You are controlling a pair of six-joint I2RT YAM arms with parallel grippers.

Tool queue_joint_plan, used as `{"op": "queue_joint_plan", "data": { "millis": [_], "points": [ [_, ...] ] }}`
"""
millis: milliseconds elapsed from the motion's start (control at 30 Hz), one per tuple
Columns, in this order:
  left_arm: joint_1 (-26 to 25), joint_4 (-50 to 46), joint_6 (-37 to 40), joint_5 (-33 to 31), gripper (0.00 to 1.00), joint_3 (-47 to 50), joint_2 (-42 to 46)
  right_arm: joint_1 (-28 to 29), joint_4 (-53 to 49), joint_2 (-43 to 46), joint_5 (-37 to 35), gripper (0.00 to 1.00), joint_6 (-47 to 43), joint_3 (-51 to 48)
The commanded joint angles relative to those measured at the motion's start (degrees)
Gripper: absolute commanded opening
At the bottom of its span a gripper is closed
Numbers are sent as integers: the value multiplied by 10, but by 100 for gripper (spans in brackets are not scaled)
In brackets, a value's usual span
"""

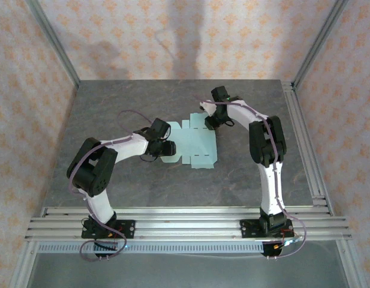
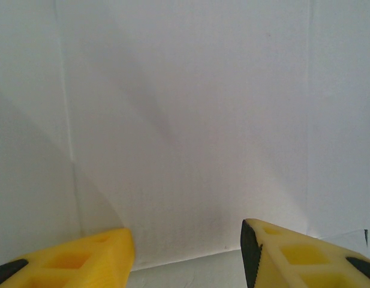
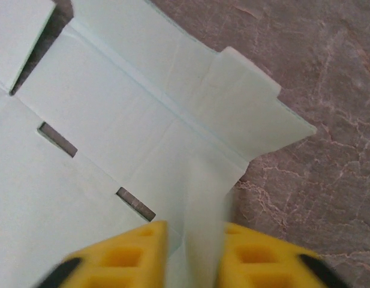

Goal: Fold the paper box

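Observation:
The paper box point(image 1: 196, 147) is a pale mint-green die-cut sheet lying mostly flat in the middle of the grey table. My left gripper point(image 1: 168, 148) is at its left edge. In the left wrist view the card point(image 2: 190, 120) spans the frame, and the left gripper point(image 2: 187, 255) is open, its yellow fingers wide apart at the card's near edge. My right gripper point(image 1: 212, 122) is at the sheet's far right corner. In the right wrist view the sheet point(image 3: 113, 138) shows slots and creases, and a raised flap point(image 3: 205, 204) stands between the parted fingers of the right gripper point(image 3: 193, 258).
The grey marbled table point(image 1: 173, 186) has bare room in front of the sheet and to both sides. Aluminium rails point(image 1: 185, 219) run along the near edge, another rail point(image 1: 304, 144) lines the right side. Patterned walls close in the back and sides.

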State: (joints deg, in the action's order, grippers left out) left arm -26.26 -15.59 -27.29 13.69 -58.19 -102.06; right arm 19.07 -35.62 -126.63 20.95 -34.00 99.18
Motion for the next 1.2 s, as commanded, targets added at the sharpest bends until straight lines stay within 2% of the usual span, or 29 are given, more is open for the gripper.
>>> {"op": "queue_joint_plan", "data": {
  "millis": [0,67,167,333,433,567,767,867,1000,1167],
  "points": [
    [-1,-23,0,9,53,12,-22,0,57,69,-1,53,24,-35],
    [0,-22,-2,8,53,12,-20,-3,110,99,-14,66,86,-73],
    [-1,-20,-6,6,53,13,-15,-3,178,155,-46,76,215,-148],
    [-1,-23,-4,10,54,6,-16,8,227,260,-76,78,416,-289],
    [-1,-24,1,18,54,-3,-25,40,304,328,-122,77,469,-395],
    [0,-24,7,25,54,-11,-33,76,328,378,-205,76,515,-466],
    [-1,-29,14,33,54,-15,-37,96,394,365,-204,62,575,-529],
    [-1,-30,13,34,54,-12,-34,96,403,343,-200,53,568,-532],
    [-1,-34,15,30,54,-10,-29,96,426,319,-182,35,568,-532],
    [-1,-36,11,31,54,-11,-29,95,442,291,-173,23,556,-525]
  ]
}}
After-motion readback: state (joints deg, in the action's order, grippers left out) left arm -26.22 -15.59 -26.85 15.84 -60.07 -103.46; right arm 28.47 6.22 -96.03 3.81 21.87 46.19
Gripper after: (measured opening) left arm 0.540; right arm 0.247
